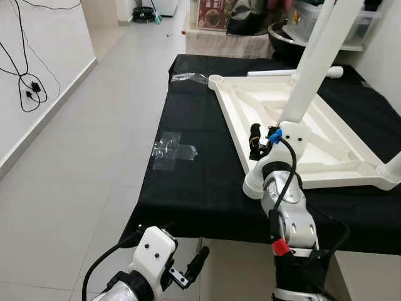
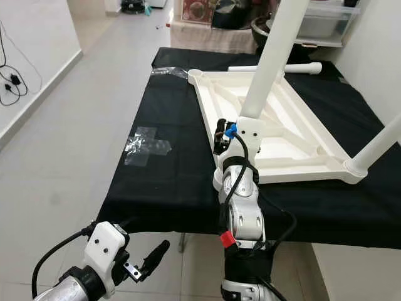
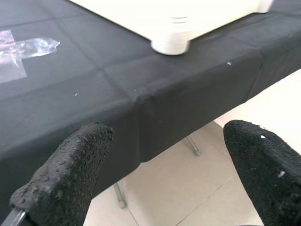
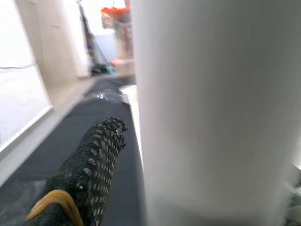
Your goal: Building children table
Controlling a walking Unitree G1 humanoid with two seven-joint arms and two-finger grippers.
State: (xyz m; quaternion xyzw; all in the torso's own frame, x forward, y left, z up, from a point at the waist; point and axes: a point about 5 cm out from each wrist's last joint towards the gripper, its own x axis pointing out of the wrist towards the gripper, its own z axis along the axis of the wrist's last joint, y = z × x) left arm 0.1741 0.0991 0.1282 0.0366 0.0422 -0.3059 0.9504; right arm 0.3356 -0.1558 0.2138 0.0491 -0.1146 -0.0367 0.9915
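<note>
The white tabletop [image 1: 233,128] lies upside down on a black-covered table [image 1: 188,194]. A white table leg [image 1: 316,56] rises at a slant from its near-left part. My right gripper [image 1: 257,141] is open at the leg's lower end, and the wrist housing hides that end. The right wrist view shows the leg [image 4: 211,117] close against one finger [image 4: 94,160]. The leg stands in the corner socket [image 1: 254,185] just below that gripper. My left gripper [image 1: 190,268] hangs open in front of the table's front edge, its fingers [image 3: 70,174] wide apart and holding nothing.
A second leg [image 1: 391,166] stands in the tabletop's near-right corner, and a loose leg [image 1: 276,73] lies behind it. Crumpled clear wrapping [image 1: 172,150] rests on the cloth at left, with more [image 1: 188,77] at the far corner. Cables [image 1: 28,88] hang on the left wall.
</note>
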